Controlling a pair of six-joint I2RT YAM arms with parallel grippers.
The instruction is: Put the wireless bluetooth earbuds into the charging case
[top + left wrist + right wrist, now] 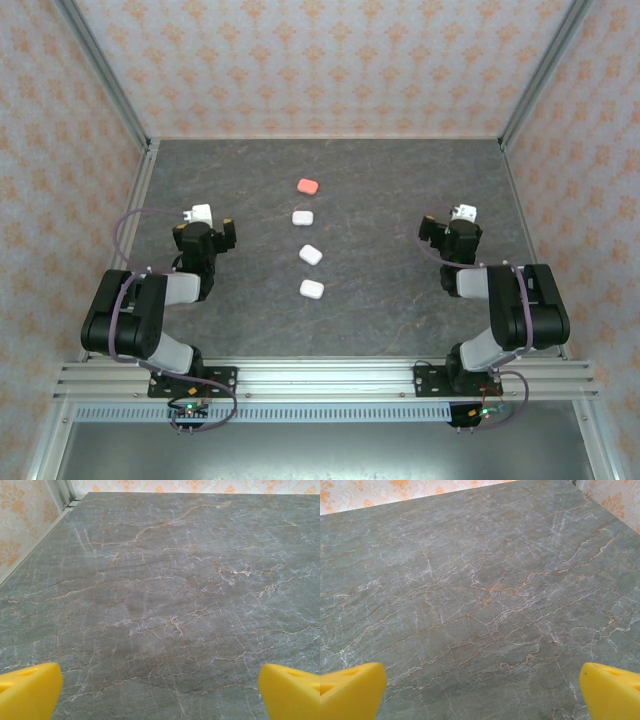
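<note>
Four small rounded charging cases lie shut in a column at the table's middle: a coral-pink case (307, 186) farthest, then three white cases (303, 217), (311, 254), (312, 289). The earbuds are hidden. My left gripper (208, 228) rests left of the column, well apart from it. In the left wrist view the gripper (160, 692) is open, its yellow fingertips (27, 690) spread wide over bare marble. My right gripper (455, 228) sits to the right of the column. In the right wrist view the gripper (482, 692) is open too, with nothing between its yellow fingertips (350, 687).
The dark marble table (380, 300) is boxed in by patterned walls (320, 60) at the back and on both sides. An aluminium rail (320, 378) runs along the near edge under the arm bases.
</note>
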